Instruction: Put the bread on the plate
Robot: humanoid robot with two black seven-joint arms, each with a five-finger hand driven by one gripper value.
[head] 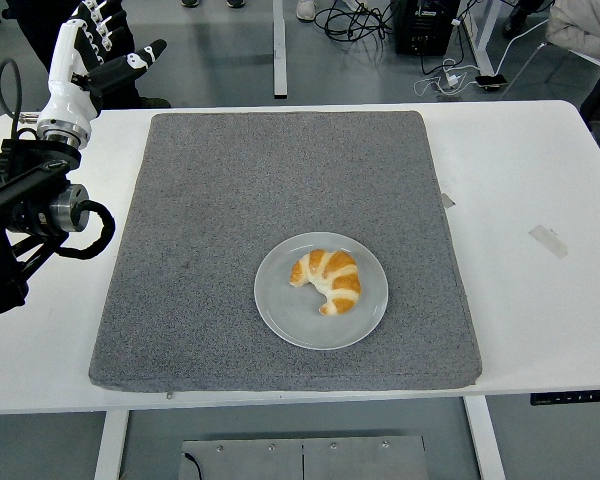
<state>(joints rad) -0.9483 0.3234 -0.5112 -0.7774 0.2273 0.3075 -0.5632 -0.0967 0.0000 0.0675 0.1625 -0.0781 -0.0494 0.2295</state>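
A golden croissant [328, 279] lies on a round grey plate [280, 308] at the middle of a grey mat [200, 200]. My left hand [92, 45] is raised at the far left, above the table's back left corner, far from the plate. Its fingers are spread and it holds nothing. The right arm is out of view.
The mat covers part of the white table [530, 180]. A piece of tape [549, 241] lies on the table at the right. A person's dark legs [90, 60] stand behind the table at the top left, right behind my hand. Cables [380, 20] lie on the floor behind.
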